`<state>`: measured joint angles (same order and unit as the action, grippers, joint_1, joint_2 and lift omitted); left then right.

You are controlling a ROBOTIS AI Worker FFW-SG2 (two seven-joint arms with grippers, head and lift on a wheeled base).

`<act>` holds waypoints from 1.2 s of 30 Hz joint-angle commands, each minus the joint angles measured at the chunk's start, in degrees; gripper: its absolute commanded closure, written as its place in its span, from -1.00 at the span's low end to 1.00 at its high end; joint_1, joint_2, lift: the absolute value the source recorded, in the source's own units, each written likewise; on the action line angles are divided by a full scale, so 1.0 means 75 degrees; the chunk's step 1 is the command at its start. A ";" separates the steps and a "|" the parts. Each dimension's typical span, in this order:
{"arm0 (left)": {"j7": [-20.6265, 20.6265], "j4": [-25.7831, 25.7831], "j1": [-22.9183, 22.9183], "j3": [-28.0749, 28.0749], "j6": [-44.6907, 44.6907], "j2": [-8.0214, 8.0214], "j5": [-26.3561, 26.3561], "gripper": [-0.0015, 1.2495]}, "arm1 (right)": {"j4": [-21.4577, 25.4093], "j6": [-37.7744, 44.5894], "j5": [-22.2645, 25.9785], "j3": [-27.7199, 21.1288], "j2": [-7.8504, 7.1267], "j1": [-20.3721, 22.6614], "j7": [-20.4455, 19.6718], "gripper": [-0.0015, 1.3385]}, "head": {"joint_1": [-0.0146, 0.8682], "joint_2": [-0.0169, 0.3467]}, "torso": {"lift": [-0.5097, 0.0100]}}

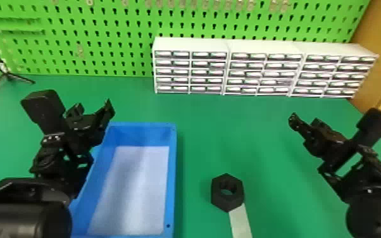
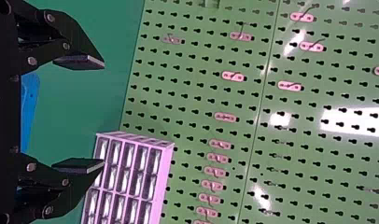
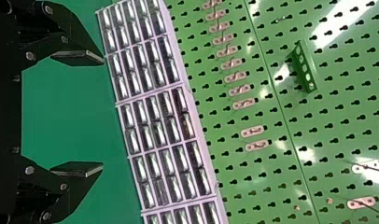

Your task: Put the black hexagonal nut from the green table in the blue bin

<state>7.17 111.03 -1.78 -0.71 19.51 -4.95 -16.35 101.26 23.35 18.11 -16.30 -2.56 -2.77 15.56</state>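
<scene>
The black hexagonal nut (image 1: 227,193) lies on the green table (image 1: 205,142) to the right of the blue bin (image 1: 173,177), touching the end of a pale strip. My left gripper (image 1: 92,110) is over the bin's far left corner, open, and in the left wrist view the left gripper (image 2: 103,115) has nothing between its fingers. Beyond the nut and to its right, my right gripper (image 1: 303,122) is held above the table; in the right wrist view the right gripper (image 3: 102,113) stands open and holds nothing.
The pale strip (image 1: 240,221) runs from the nut to the near edge of the view. White drawer cabinets (image 1: 227,46) line the back, before a green pegboard (image 1: 104,41). A small black tripod (image 1: 7,75) stands at the back left.
</scene>
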 commanded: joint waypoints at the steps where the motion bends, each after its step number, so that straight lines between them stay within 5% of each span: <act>1: -0.0018 -0.0014 0.0015 0.0024 0.0000 -0.0007 -0.0058 -0.20 | -0.0001 0.0109 0.0034 0.0075 -0.0069 -0.0029 0.0000 -0.30 | 0.60 -0.86 | 0.59; 27: -0.0183 -0.0014 0.0015 0.0118 0.0000 -0.0007 -0.0152 -0.20 | 0.0140 0.0507 0.0022 0.0169 -0.0175 -0.0076 0.0000 -0.30 | 0.60 -0.86 | 0.59; 36: -0.0206 -0.0014 0.0015 0.0141 0.0000 -0.0007 -0.0164 -0.20 | 0.0796 0.1796 -0.0435 0.0122 -0.0222 -0.0193 -0.0082 -0.30 | 0.60 -0.86 | 0.59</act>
<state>5.66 110.91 -1.67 0.29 19.51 -5.01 -17.54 104.92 32.14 16.30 -15.34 -3.98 -3.77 15.26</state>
